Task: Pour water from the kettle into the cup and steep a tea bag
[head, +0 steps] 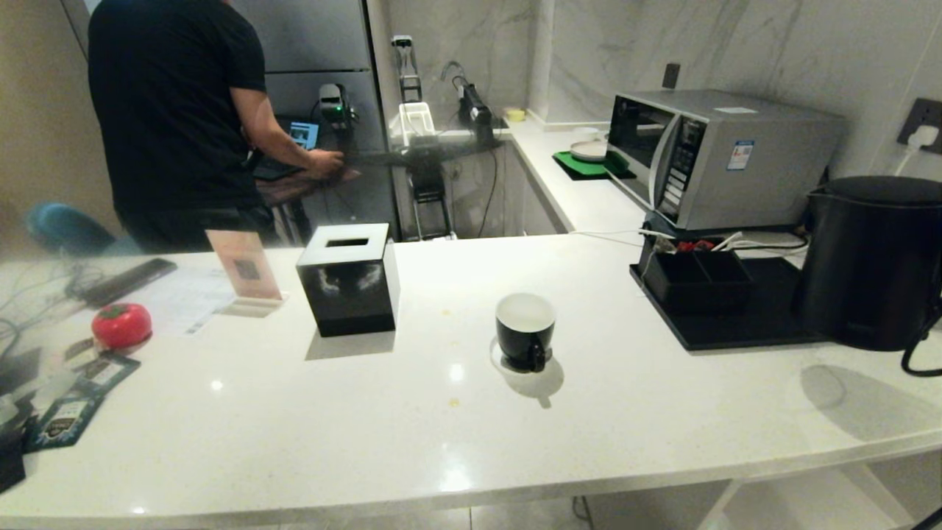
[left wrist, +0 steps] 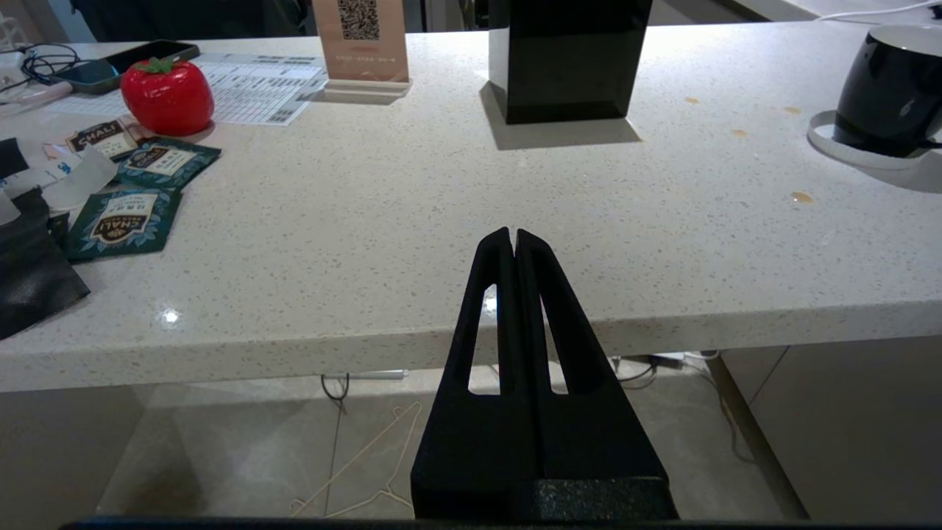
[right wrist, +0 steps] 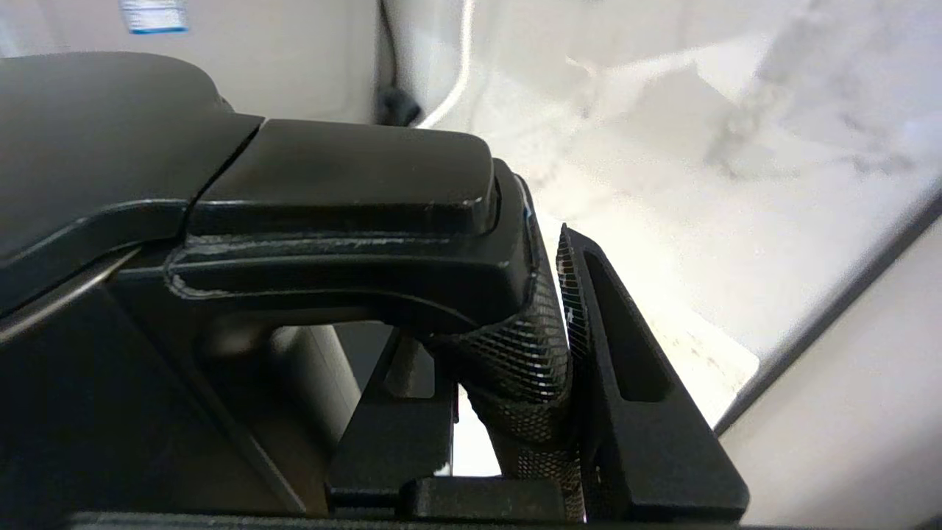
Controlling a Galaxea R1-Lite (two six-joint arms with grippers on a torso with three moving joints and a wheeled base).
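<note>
Gripped at its handle by the right gripper [right wrist: 548, 346], the kettle [head: 872, 261] was seen at far right, the cup [head: 524, 330] at centre not yet poured into, the left gripper [left wrist: 514, 237] pressed shut, steeping left undone.

- Kettle [head: 872, 261] showing matte black.
- Cup [head: 524, 330] showing glossy black, white inside.
- Counter [head: 456, 412] showing speckled white.
- Packets [left wrist: 121, 221] showing dark teal print.
- Tomato-shaped object [head: 121, 324] showing red.
</note>
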